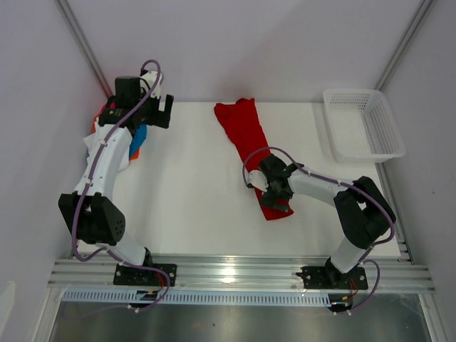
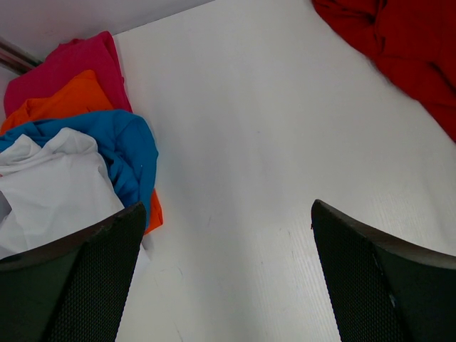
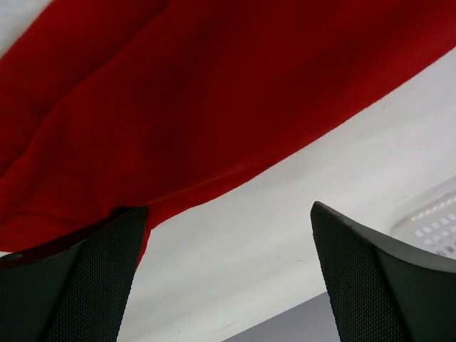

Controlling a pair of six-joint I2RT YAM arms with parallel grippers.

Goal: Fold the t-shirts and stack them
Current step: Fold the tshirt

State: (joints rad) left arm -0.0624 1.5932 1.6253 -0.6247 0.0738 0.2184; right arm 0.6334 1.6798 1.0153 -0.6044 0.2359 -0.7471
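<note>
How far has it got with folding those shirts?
Early days. The red t-shirt lies in a long strip, perhaps partly folded; the open right gripper hovers at its near end. The pile of white, blue, orange and pink shirts beside the open left gripper is crumpled; nothing is stacked.

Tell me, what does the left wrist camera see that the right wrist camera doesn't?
Only the left wrist view: a heap made of a pink shirt, orange shirt, blue shirt and white shirt. Only the right wrist view: a corner of the basket. Both: the red shirt and the table.
</note>
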